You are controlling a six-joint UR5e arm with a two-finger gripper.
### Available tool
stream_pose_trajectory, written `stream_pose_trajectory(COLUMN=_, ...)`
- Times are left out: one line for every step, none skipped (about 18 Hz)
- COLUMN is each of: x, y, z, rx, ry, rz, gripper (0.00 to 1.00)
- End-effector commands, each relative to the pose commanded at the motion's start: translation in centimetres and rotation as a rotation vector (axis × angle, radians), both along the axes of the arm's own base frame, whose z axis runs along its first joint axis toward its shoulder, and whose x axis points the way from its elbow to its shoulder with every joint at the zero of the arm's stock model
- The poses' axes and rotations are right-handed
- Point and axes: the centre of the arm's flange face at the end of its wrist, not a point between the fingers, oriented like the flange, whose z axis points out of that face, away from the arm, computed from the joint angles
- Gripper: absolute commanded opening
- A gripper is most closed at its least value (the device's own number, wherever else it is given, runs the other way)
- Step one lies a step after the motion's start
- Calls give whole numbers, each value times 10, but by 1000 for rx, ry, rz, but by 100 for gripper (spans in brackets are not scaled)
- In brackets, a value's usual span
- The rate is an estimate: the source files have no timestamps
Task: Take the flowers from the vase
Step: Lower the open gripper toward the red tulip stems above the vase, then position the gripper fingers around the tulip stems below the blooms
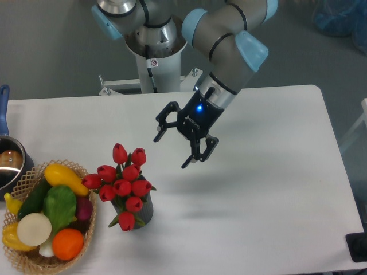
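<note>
From the fixed camera: hand [176,144] spread wide above the counter [258,189], up and right of the red tulips [123,183] standing in the dark vase [143,212]; best lowered to the stems, not the buds.

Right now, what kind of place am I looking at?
Probably a robotics lab test bench: a robot arm's hand over a plain white table, with props like red tulips and a wicker basket of produce.
</note>
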Motion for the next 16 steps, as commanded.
stream_pose_trajectory(x=2, y=4, z=-2, rx=1, ry=-2, rz=-8, gripper=100)
stream_pose_trajectory(x=2, y=6, z=-2, rx=5, ry=0, rz=-8, gripper=100)
stream_pose_trajectory(x=2, y=7, z=-1, rx=9, ry=-4, rz=-3, gripper=100)
stream_pose_trajectory(x=5, y=10, z=-1, rx=12, ry=-6, rz=-5, gripper=100)
stream_pose_trajectory(x=7, y=12, z=0, rx=13, ry=-13, rz=-3, gripper=100)
stream_pose_trajectory(x=8, y=13, z=2, rx=17, ry=-28, rz=8, gripper=100)
stream_pose_trajectory(x=9, y=14, z=3, rx=20, ry=-49, rz=22, gripper=100)
stream_pose_trajectory(x=9, y=15, z=4, rx=24, ry=-64, rz=31, gripper=100)
stream_pose_trajectory(x=10, y=15, z=5, rx=27, ry=-66, rz=31, gripper=100)
stream_pose_trajectory(x=9, y=16, z=8, rx=35, ry=-57, rz=31, gripper=100)
stream_pose_trajectory(x=11, y=20, z=10, rx=43, ry=-48, rz=24, gripper=100)
stream_pose_trajectory(x=15, y=26, z=7, rx=48, ry=-42, rz=11, gripper=100)
stream_pose_trajectory(x=17, y=31, z=5, rx=55, ry=-34, rz=1, gripper=100)
stream_pose_trajectory(x=17, y=33, z=4, rx=64, ry=-24, rz=-3, gripper=100)
stream_pose_trajectory(x=15, y=37, z=2, rx=70, ry=-19, rz=-8, gripper=100)
stream_pose_trajectory(x=20, y=43, z=1, rx=72, ry=-17, rz=-22, gripper=100)
